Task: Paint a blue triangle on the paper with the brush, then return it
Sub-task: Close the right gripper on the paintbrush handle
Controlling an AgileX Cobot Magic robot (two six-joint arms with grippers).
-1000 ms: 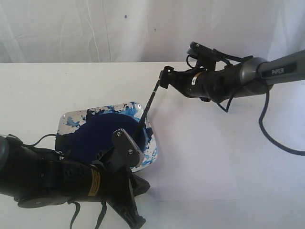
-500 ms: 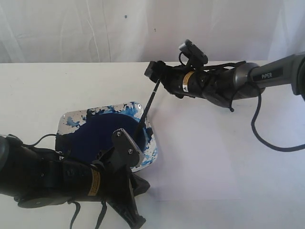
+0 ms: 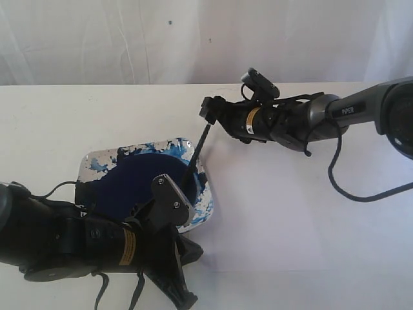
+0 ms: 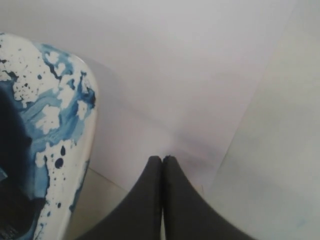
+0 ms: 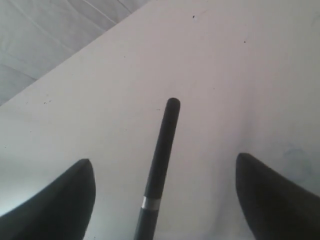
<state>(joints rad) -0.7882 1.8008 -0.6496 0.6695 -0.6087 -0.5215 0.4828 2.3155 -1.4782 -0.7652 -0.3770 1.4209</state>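
Note:
The brush [image 3: 195, 155] leans in the paint dish [image 3: 90, 161], its bristle end down in the dark blue paint pool [image 3: 139, 177] and partly hidden by my left arm. My right gripper [image 3: 208, 108] is at the handle's upper end. In the right wrist view this gripper [image 5: 162, 159] is open, and the black handle [image 5: 159, 165] stands between the wide-apart fingers, touching neither. My left gripper [image 4: 162, 158] is shut on nothing, with its tips over the paper [image 4: 175, 75] beside the dish [image 4: 55, 100]. The paper [image 3: 277, 219] shows no blue triangle.
The dish rim is splashed with blue and white paint. My left arm [image 3: 64, 242] fills the near left corner of the table. A wrinkled white cloth [image 3: 129, 39] hangs behind the table's far edge. The right arm's cable [image 3: 342, 187] loops over the table.
My right gripper has moved left and then dropped slightly, down to the handle's top. The brush, the dish and my left arm have stayed where they were.

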